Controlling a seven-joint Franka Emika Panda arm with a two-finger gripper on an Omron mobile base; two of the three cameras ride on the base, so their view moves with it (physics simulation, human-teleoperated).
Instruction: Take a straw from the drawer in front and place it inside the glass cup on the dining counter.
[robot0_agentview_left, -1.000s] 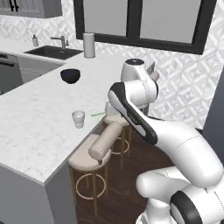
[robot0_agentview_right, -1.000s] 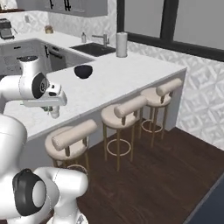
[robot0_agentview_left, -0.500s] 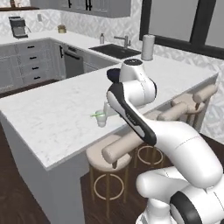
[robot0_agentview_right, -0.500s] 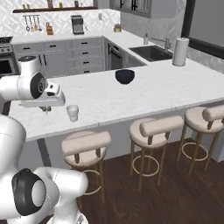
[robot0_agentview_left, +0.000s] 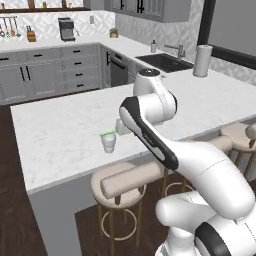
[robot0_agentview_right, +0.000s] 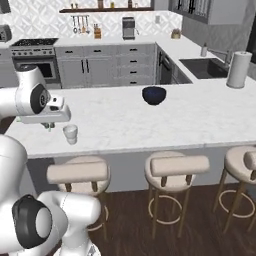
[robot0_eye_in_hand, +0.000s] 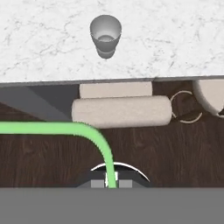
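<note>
The gripper (robot0_eye_in_hand: 108, 181) is clamped on the straw (robot0_eye_in_hand: 65, 128). In the hand view the green straw rises from between the jaws at 6 o'clock, bends, and runs off toward 9 o'clock. The cup (robot0_eye_in_hand: 105, 35) stands upright at 12 o'clock in that view, on the counter (robot0_eye_in_hand: 175, 39) near its edge, well apart from the straw. Between cup and straw lies a stool (robot0_eye_in_hand: 120, 110) over dark floor.

In the left base view the cup (robot0_agentview_left: 108, 142) sits on the counter (robot0_agentview_left: 60, 130) near its front edge, at 7 to 8 o'clock of the hand, with a bit of green straw (robot0_agentview_left: 106, 133) seen just above its rim. In the right base view the cup (robot0_agentview_right: 70, 133) stands just right of the hand, and a dark bowl (robot0_agentview_right: 153, 95) sits farther back at 2 o'clock of it.
</note>
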